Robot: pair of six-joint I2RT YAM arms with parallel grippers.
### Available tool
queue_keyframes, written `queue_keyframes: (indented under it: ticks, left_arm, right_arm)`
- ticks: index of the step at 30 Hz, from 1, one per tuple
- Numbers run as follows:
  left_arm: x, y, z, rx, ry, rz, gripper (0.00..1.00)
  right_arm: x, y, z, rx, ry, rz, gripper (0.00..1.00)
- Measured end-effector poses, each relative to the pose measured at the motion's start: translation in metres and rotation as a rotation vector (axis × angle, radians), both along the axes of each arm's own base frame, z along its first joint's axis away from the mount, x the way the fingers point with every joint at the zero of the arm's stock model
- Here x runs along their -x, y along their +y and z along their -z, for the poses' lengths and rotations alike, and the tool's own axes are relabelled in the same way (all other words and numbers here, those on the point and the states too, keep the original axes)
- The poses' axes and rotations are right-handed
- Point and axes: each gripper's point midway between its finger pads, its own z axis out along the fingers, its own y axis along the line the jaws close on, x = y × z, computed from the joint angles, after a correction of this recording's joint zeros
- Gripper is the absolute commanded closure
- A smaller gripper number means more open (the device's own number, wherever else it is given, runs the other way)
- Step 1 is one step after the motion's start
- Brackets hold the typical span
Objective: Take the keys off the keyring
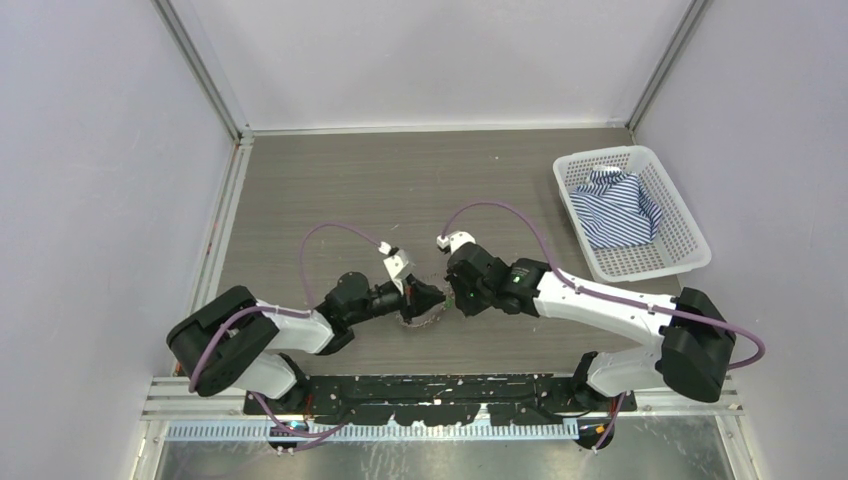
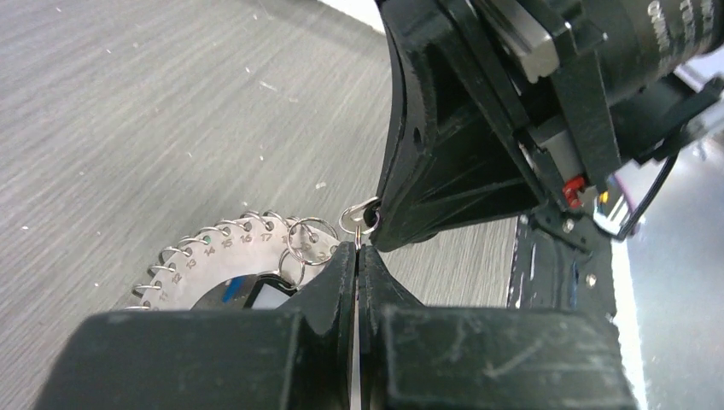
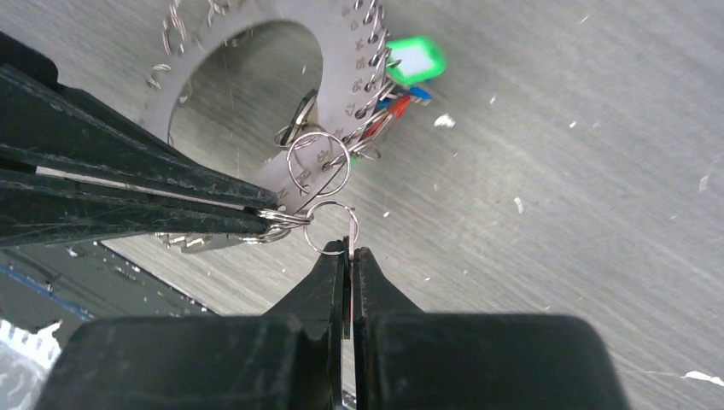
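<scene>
- A robotics lab test cell is showing: pale lilac wall panels (image 1: 90,150) and silvery aluminium frame posts (image 1: 200,62) are boxing in a grey wood-grain tabletop (image 1: 330,190).
- Two white-and-black robot arms (image 1: 290,330), trailing purple cables (image 1: 490,204), are sitting bolted to a black mounting plate (image 1: 430,387).
- A white plastic lattice basket (image 1: 690,250) is holding a blue-and-white striped cloth (image 1: 615,205).

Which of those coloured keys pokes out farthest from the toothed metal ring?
The key with the bright green plastic head: it juts clear past the rim of the silvery-grey metal keyring, while the blue head and red head stay tucked close against it.
</scene>
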Motion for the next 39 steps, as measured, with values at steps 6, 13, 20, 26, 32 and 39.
queue_keyframes:
  ticks: [6,13,20,26,32,39]
  left_arm:
    - [0.027,-0.005,0.033,-0.109,-0.020,0.095,1.00]
    - [0.045,-0.009,0.062,-0.191,-0.011,0.157,1.00]
    - [0.044,-0.013,0.064,-0.210,-0.004,0.163,0.82]
    - [0.045,-0.012,0.071,-0.237,0.016,0.167,0.79]
    - [0.041,-0.016,0.067,-0.236,-0.001,0.170,0.82]
    - [0.037,-0.028,0.060,-0.219,-0.015,0.194,0.85]
  right_arm:
    - [0.034,-0.002,0.029,0.022,0.105,-0.025,0.99]
    - [0.054,-0.005,0.054,0.008,0.176,-0.004,0.99]
    - [0.052,-0.009,0.061,0.006,0.168,0.032,0.99]
    - [0.052,-0.015,0.067,0.025,0.166,0.045,0.99]
    - [0.051,-0.016,0.068,0.026,0.160,0.049,0.99]
    - [0.051,-0.017,0.067,0.019,0.153,0.058,0.99]
